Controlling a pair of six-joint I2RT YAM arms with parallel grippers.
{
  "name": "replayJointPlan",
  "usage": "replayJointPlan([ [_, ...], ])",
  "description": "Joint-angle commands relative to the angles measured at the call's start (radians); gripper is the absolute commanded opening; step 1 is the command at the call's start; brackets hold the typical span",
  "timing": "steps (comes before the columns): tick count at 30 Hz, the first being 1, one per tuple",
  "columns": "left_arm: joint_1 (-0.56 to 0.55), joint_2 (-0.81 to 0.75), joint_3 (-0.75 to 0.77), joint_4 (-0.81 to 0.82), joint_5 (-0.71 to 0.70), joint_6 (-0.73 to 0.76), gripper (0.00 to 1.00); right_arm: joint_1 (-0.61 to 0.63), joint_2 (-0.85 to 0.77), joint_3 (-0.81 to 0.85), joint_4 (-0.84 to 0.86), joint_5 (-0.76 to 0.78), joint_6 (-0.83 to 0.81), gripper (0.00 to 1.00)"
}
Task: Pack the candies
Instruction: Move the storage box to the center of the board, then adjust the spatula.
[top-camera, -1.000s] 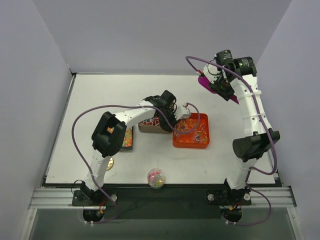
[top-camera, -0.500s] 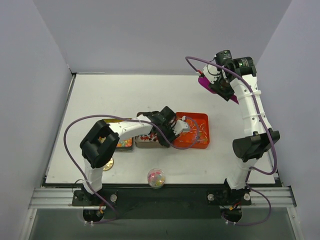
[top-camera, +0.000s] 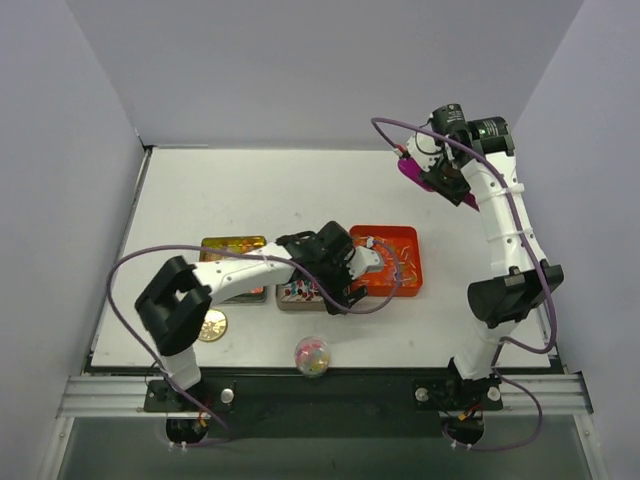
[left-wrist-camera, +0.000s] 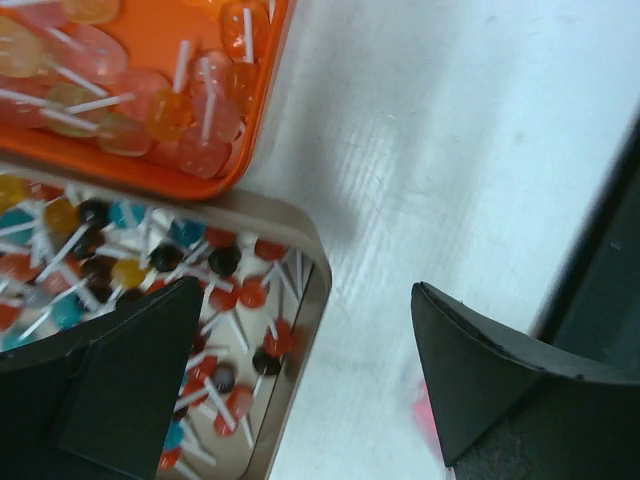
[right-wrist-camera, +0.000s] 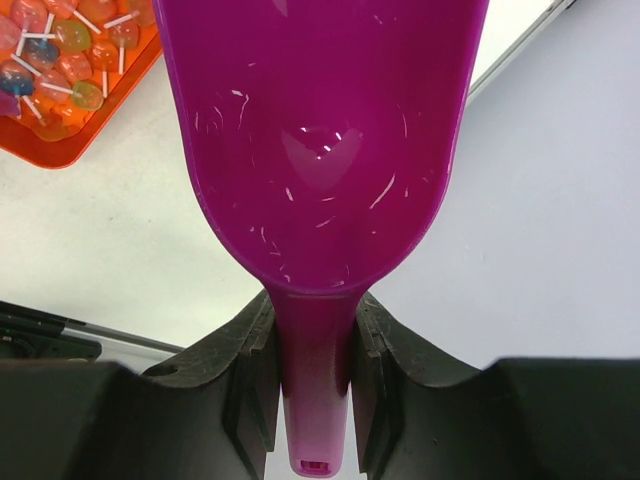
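I have the left arm folded low over the table (top-camera: 250, 190): from its base at the near-left corner it rises to an elbow out on the left. The forearm then runs right, toward the middle, ending with the wrist tipped down where the grey tin (left-wrist-camera: 297, 355) meets the orange tray (left-wrist-camera: 120, 170).

On the wrist camera, the left gripper (left-wrist-camera: 305, 295) has its fingers spread wide with nothing between them. One finger hangs over the tin's near corner, the other over bare table.

The candies (left-wrist-camera: 215, 262) are small coloured sweets on white sticks. A dense layer of red, dark, blue and yellow ones lies in the tin, and a paler orange and pink batch fills the tray just beside it. A clear ball (top-camera: 312, 355) with colourful pieces inside sits near the front edge, apart from both.

The right arm stands tall from its base at the near right. Its elbow is halfway up and the forearm reaches on to the far-right corner, well away from the tray. The right gripper (right-wrist-camera: 315, 340) is clamped on the handle of the purple scoop (right-wrist-camera: 320, 150), whose bowl is empty and points away from the wrist.

A second tin (top-camera: 232, 243) lies left of the grey one, and a gold lid (top-camera: 212, 325) lies near the left arm's elbow.
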Motion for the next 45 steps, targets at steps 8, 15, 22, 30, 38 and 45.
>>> replayJointPlan([
  [8, 0.405, -0.586, -0.198, 0.282, 0.332, -0.220, 0.97, 0.106, -0.316, -0.308, 0.097, -0.375, -0.246, 0.00],
  [15, 0.747, -0.410, -0.192, 0.707, 0.643, -0.936, 0.63, 0.351, -0.293, -0.313, 0.100, -0.386, -0.246, 0.00],
  [22, 0.781, -0.408, -0.296, 0.910, 0.723, -1.183, 0.68, 0.449, -0.108, -0.169, 0.074, -0.236, -0.234, 0.00],
  [30, 0.773, -0.408, -0.330, 0.996, 0.752, -1.250, 0.76, 0.449, -0.040, -0.152, 0.074, -0.175, -0.203, 0.00],
  [38, 0.747, -0.377, -0.335, 0.934, 0.716, -1.204, 0.75, 0.468, 0.020, -0.052, 0.083, -0.175, -0.185, 0.00],
  [45, 0.727, -0.347, -0.309, 0.914, 0.719, -1.171, 0.68, 0.517, 0.112, 0.068, 0.089, -0.139, -0.175, 0.00],
])
